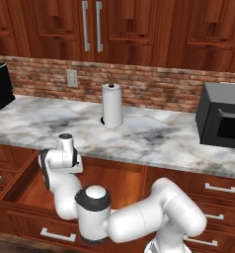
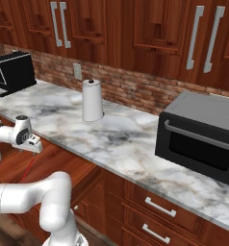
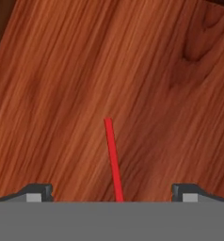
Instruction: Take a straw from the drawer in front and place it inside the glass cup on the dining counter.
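lying flat on drawer (image 3: 62,94) floor: thin red straw (image 3: 112,157), between wide-open gripper (image 3: 112,192) tips, not grasped.

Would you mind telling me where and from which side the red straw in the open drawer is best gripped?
Probably mid-length, from straight above. The straw lies flat on the drawer floor, thin and straight, so only its two long sides offer purchase. The open gripper already straddles it in the hand view, one of the fingers on each side; they should close across its width, not along it.
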Robot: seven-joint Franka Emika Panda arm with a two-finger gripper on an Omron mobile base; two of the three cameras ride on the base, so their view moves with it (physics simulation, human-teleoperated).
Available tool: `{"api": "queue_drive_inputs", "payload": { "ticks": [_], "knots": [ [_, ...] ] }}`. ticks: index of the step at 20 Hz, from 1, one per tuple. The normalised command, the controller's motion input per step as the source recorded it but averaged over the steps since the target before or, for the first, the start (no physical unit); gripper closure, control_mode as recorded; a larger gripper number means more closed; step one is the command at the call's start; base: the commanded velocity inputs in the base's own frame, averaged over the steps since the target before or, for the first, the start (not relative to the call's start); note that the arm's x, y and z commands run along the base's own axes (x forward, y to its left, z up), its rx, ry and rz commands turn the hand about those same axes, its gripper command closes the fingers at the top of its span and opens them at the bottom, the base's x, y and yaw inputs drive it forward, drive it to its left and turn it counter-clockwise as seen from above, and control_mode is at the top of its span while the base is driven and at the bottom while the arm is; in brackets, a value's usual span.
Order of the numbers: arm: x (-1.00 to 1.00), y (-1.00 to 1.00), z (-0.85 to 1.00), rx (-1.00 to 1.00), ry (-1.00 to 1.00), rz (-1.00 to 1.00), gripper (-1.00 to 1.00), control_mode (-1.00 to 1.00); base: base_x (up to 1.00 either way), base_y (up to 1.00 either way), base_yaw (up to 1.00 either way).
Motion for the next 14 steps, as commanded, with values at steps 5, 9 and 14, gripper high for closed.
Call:
{"api": "queue_drive_inputs", "payload": {
  "ticks": [5,9,14],
  "knots": [
    [0.11,0.20,-0.34,0.00,0.05,0.00,-1.00,-1.00,0.00,0.00,0.00],
    [0.07,0.08,-0.34,0.00,0.02,0.00,-1.00,-1.00,0.00,0.00,0.00],
    [0.00,0.01,-0.32,-0.02,0.00,0.00,-1.00,-1.00,0.00,0.00,0.00]
  ]
}}
